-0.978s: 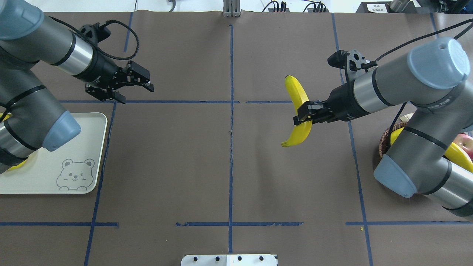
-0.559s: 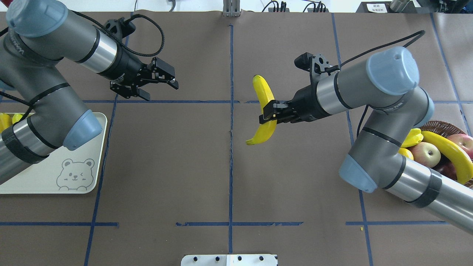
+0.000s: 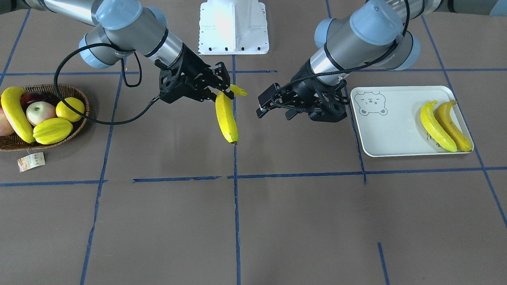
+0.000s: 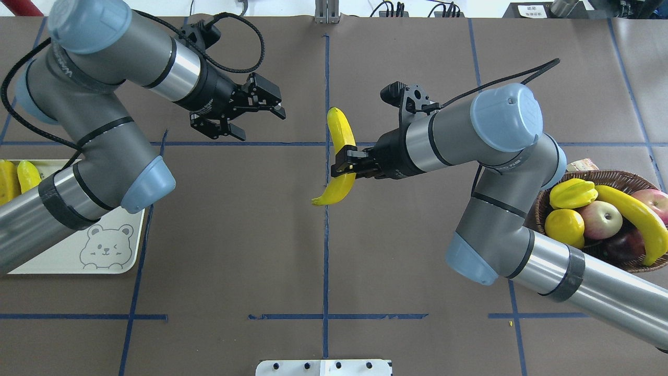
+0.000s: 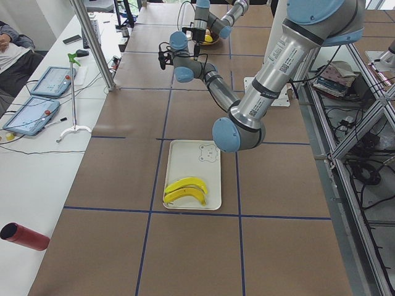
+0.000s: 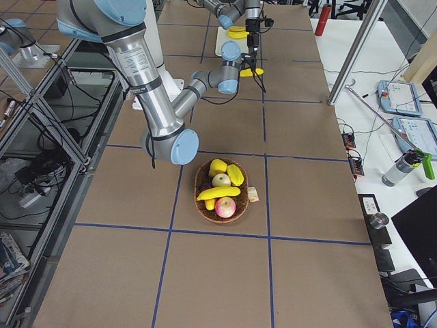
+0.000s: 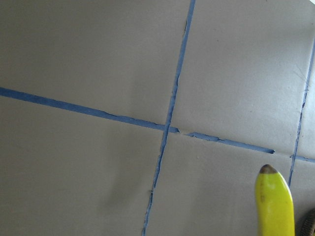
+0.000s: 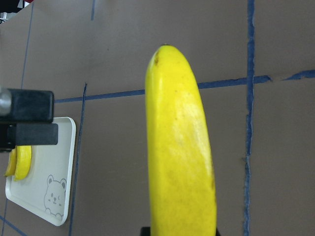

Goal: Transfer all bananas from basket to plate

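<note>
Right gripper (image 4: 342, 163) clamps a banana (image 4: 340, 130) mid-air, its long axis running twelve to six o'clock overhead, stem toward seven. Left gripper (image 4: 262, 125), jaws apart, hangs at its ten o'clock, bare table (image 4: 235, 235) between.

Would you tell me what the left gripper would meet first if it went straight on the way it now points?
Most likely the bare table top: the left gripper, fingers open, aims steeply down, short of the banana held by the right gripper, though height is unclear.

Bright, even light from above; shadows on the counter (image 4: 235, 235) are faint, soft. Left wrist view looks washed-out; the near banana (image 8: 179, 147) shows soft sheen.
</note>
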